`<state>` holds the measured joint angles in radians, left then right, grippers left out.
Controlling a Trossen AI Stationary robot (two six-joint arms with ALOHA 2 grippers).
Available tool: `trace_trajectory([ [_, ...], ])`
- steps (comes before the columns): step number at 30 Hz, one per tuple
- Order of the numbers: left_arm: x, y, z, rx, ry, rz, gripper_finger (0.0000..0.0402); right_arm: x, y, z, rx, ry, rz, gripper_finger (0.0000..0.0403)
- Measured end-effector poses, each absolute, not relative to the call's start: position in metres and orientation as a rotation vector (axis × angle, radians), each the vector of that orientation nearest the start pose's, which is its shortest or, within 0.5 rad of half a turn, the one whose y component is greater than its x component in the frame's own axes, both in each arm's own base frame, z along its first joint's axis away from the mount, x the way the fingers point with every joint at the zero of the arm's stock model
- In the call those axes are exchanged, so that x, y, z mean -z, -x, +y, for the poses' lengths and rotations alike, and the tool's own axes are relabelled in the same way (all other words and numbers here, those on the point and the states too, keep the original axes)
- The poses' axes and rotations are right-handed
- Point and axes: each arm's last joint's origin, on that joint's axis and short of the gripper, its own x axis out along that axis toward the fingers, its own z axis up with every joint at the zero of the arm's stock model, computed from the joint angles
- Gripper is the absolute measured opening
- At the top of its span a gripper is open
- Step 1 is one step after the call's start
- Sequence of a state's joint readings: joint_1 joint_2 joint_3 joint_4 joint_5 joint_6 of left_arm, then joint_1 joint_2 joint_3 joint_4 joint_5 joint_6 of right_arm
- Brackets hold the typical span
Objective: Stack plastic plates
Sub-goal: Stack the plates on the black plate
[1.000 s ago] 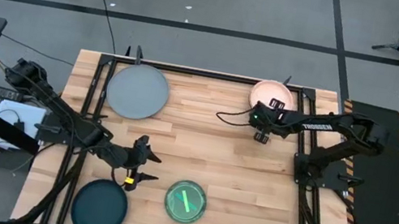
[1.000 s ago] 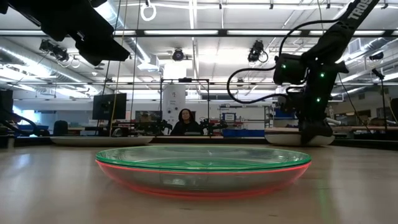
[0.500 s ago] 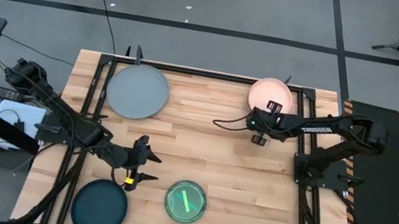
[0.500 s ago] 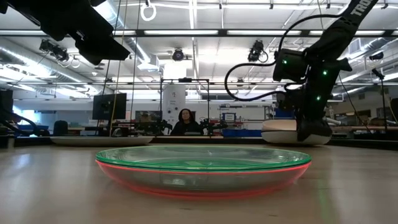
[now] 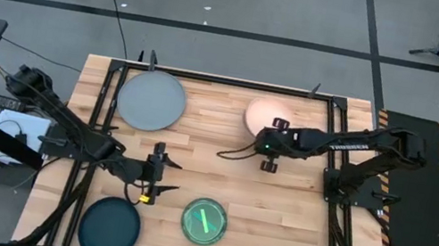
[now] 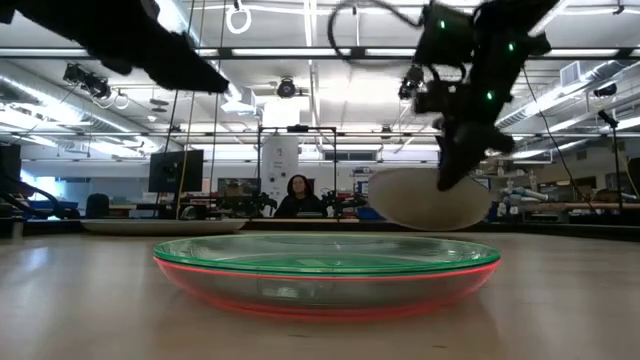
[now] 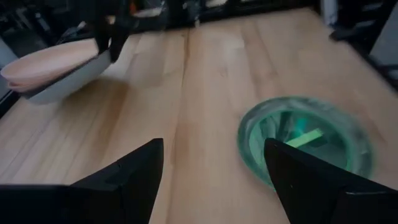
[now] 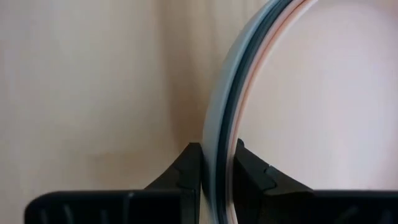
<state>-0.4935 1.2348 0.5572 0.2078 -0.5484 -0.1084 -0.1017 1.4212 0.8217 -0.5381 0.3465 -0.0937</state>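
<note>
the right gripper (image 5: pixel 269 143) clamped its jaws on the rim of a nested peach stack of plates (image 5: pixel 262 115), holding it clear of the wooden table (image 5: pixel 293 217) near mid-table. the left gripper (image 5: pixel 158 175), jaws apart, hung near the green-and-red plates (image 5: pixel 204 221). a grey plate (image 5: pixel 151 99) and a dark teal plate (image 5: pixel 109 228) lay on the left side.

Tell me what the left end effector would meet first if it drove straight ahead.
Probably bare tabletop: the open left end effector aims between the green plate stack and the lifted peach plate stack. Depth is unclear.
</note>
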Motion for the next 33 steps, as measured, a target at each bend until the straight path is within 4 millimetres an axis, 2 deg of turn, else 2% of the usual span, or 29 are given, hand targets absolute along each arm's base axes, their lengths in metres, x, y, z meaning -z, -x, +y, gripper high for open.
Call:
trace_trajectory([
  [5, -0.185, -0.234, -0.094, -0.135, -0.138, 0.477, 0.0283, -0.210, -0.269, -0.022, 0.189, 0.122, 1.061, 0.0060],
  [11, -0.164, -0.248, -0.085, -0.187, -0.157, 0.530, 0.0283, -0.215, -0.275, -0.013, 0.046, -0.007, 0.995, 0.0060],
  [19, -0.176, -0.255, -0.087, -0.172, -0.121, 0.402, 0.0284, -0.215, -0.275, -0.002, 0.026, -0.017, 0.992, 0.0060],
  [25, -0.175, -0.263, -0.065, -0.113, -0.022, 0.424, 0.0284, -0.215, -0.276, 0.005, 0.024, -0.006, 0.985, 0.0060],
  [33, -0.197, -0.277, -0.047, -0.088, -0.170, 0.197, 0.0284, -0.216, -0.277, 0.015, 0.033, -0.054, 0.970, 0.0060],
])
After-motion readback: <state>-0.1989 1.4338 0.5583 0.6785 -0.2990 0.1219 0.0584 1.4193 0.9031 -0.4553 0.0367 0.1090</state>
